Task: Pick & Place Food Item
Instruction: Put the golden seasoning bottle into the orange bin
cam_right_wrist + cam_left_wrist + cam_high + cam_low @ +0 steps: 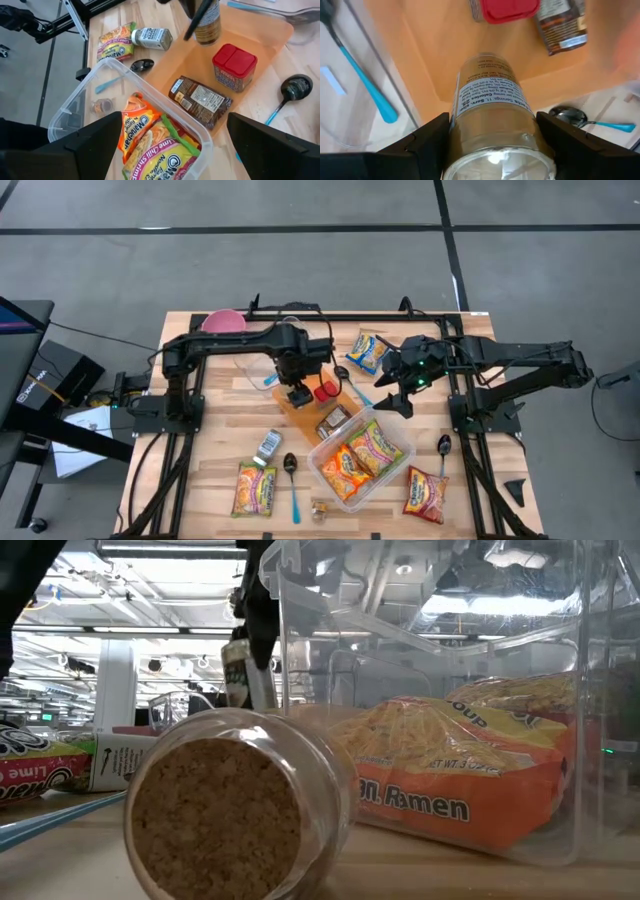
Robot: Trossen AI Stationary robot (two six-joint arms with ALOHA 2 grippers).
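We find the left gripper (492,150) closed on a glass jar (492,110), one dark finger (427,142) pressed to each side of its labelled body; in the high view this gripper (299,392) sits at centre frame, above the orange tray (300,418). In the right wrist view the jar (207,22) stands upright at the top centre of the frame, over the tray's far end (270,30); whether its base touches the tray we cannot tell.

On the tray, just beside the jar, we note a red-lidded container (234,66) and a brown packet (200,100) lying flat.

The right gripper (175,145) stands open, fingers well apart; in the high view it (392,402) hangs right of centre, near the rim of the clear plastic bin (325,442); the bin holds ramen packets (360,455).

In the low view a small cork-stoppered jar (225,810) lies on its side at lower left, just beside the bin (430,620).
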